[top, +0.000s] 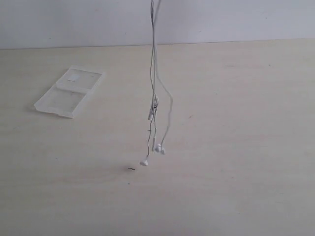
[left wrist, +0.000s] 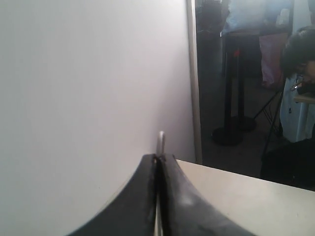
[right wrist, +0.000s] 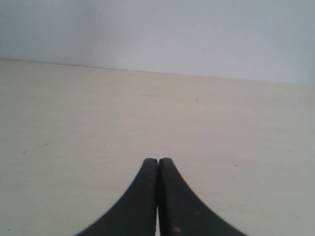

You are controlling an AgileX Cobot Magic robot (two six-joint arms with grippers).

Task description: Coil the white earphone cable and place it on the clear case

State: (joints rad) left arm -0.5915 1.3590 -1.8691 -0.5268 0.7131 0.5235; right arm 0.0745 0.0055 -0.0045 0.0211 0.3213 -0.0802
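Note:
The white earphone cable (top: 153, 73) hangs in several strands from above the top of the exterior view. Its inline remote (top: 153, 105) dangles mid-air, and the two earbuds (top: 143, 162) (top: 160, 149) hang lowest, at or just above the table. The clear case (top: 70, 91) lies flat and opened out on the table, left of the cable and apart from it. My left gripper (left wrist: 159, 156) is shut on the cable; a short pale piece (left wrist: 160, 140) sticks out past its tips. My right gripper (right wrist: 158, 161) is shut with nothing in it, over bare table. Neither gripper shows in the exterior view.
The pale wooden table (top: 236, 147) runs back to a white wall (top: 236, 19). A small dark speck (top: 131, 168) lies near the lower earbud. In the left wrist view a table edge (left wrist: 246, 174) shows, with a seated person (left wrist: 300, 64) and a black stand (left wrist: 231, 128) beyond it.

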